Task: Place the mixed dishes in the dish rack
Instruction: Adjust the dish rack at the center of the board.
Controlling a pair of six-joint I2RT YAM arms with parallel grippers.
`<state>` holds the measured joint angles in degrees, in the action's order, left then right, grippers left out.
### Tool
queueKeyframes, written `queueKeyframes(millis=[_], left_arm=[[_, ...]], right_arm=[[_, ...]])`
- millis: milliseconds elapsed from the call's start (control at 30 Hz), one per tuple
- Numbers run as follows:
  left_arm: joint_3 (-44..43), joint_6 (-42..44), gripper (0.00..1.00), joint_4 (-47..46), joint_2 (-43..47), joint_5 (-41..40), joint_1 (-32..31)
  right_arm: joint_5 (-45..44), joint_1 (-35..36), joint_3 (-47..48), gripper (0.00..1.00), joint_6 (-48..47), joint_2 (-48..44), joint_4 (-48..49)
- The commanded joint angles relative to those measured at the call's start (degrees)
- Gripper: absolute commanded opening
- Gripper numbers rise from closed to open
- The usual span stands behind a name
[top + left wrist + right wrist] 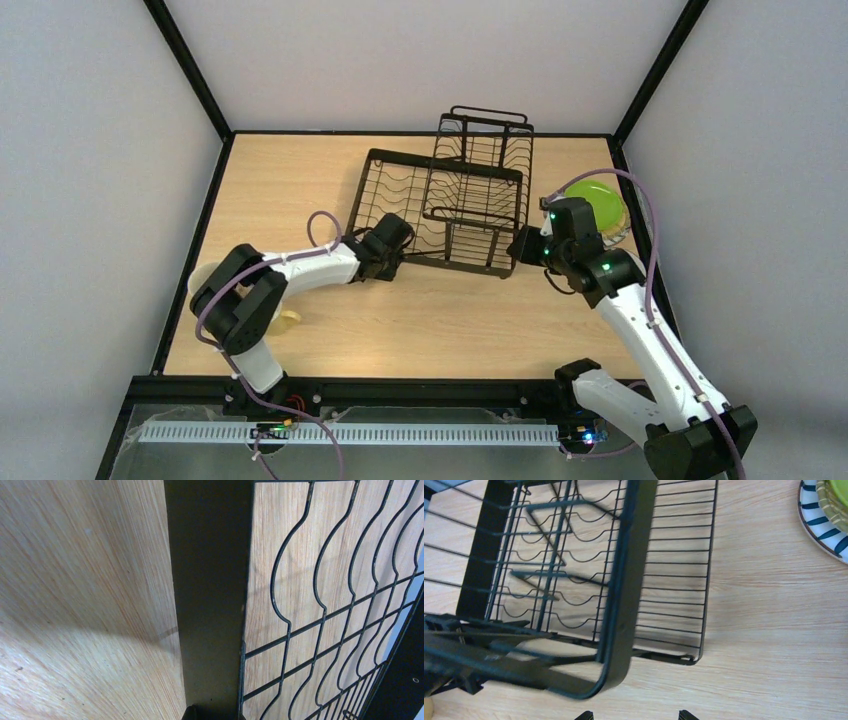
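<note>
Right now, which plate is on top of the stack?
The lime green plate; the white plate with the striped rim lies under it, only its edge showing.

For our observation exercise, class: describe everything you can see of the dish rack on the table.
The dish rack is black metal wire on a flat band frame. It is rectangular, with wavy plate dividers and a raised basket section. It holds no dishes and sits skewed on the wooden table. The left gripper looks clamped on its near edge, left of the middle, and the open right gripper hovers close to its near-right corner.
</note>
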<state>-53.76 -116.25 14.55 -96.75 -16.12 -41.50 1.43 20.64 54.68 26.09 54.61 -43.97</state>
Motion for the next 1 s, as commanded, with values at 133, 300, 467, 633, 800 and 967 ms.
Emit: queueKeyframes(millis=[133,300,467,633,800,967], left_arm=[[-4.98,-10.35,0.02,-8.56,-2.55,0.8,-2.06],[-5.72,-9.33,0.11,-6.13,-1.32,0.12,-2.19],[-6.7,-8.06,0.26,-3.9,-0.56,-0.35,-2.19],[-6.56,-7.12,0.46,-3.06,-0.07,0.06,-2.12],[-6.32,-6.18,0.52,-1.56,1.12,-0.11,-2.02],[-4.99,-4.26,0.51,-0.3,2.76,0.65,-1.58]], right_arm=[[1.71,1.4,1.38,0.95,-1.42,-0.82,-2.67],[0.21,1.49,2.74,0.96,-2.2,0.8,-1.52],[-0.67,1.46,4.46,0.97,-2.31,3.07,0.46],[-1.34,1.46,6.0,0.98,-2.53,5.45,1.2],[-4.41,1.5,7.05,0.99,-3.12,7.22,2.03],[-7.12,1.49,9.11,1.0,-4.11,9.64,2.44]])
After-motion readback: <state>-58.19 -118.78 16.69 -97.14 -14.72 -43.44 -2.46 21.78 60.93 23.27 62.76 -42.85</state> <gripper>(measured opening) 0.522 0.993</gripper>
